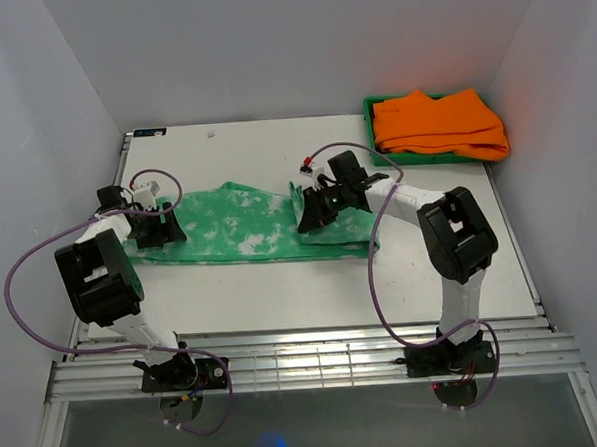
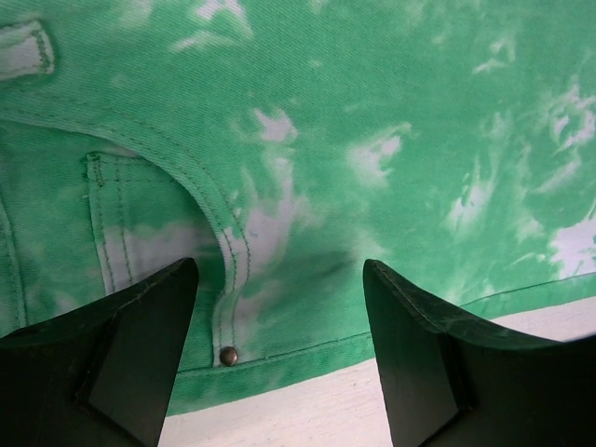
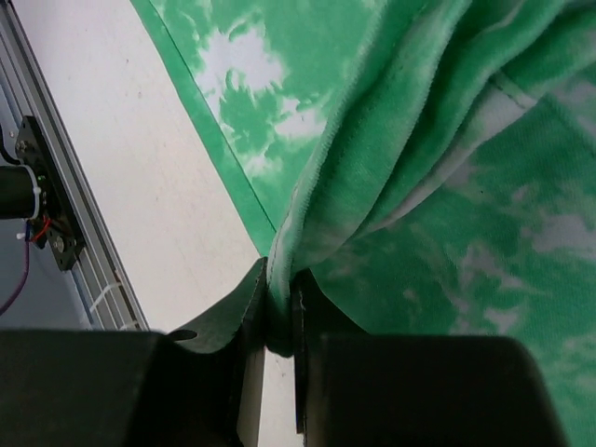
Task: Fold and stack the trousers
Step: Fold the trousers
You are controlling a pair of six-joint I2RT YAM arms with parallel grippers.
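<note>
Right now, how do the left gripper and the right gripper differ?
The left gripper is open, jaws apart over flat cloth of the trousers; the right gripper is shut on a bunched fold of them. The left gripper is at the trousers' left end, the right gripper right of their middle. Both are at the same garment.

Folded orange garments (image 1: 442,124) lie piled in a green tray (image 1: 370,115) at the far right corner of the white table (image 1: 282,294). Plain white walls (image 1: 269,45) enclose the table on three sides.
</note>
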